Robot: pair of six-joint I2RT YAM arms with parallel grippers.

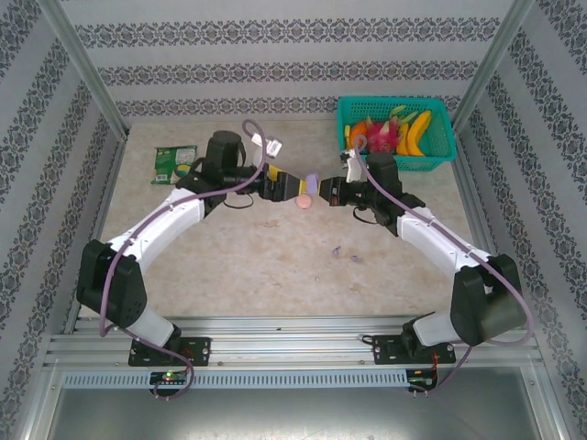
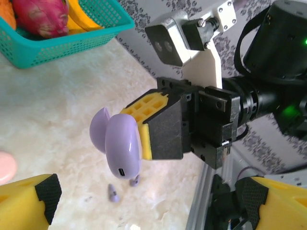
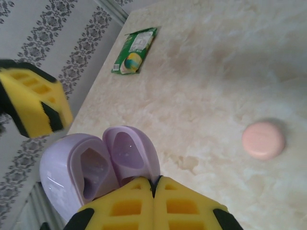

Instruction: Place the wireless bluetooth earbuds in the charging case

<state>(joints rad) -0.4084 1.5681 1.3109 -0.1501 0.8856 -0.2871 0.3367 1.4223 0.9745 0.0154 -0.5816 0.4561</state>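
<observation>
Purple earbuds [image 1: 339,249] loose on the table [image 1: 275,266]; purple charging case [image 3: 96,167] clamped in the right gripper [image 1: 318,188].
In the top view, two earbuds lie right of frame centre, below and apart from the case. The case, lid open, is clenched at its edge by the right gripper, raised off the table. The left gripper [image 1: 282,186] faces it, jaws released and spread wide, holding nothing. A pink case [image 1: 302,201] lies on the table just below both grippers. A green packet [image 1: 171,165] sits upper left, a basket [image 1: 396,137] upper right.
</observation>
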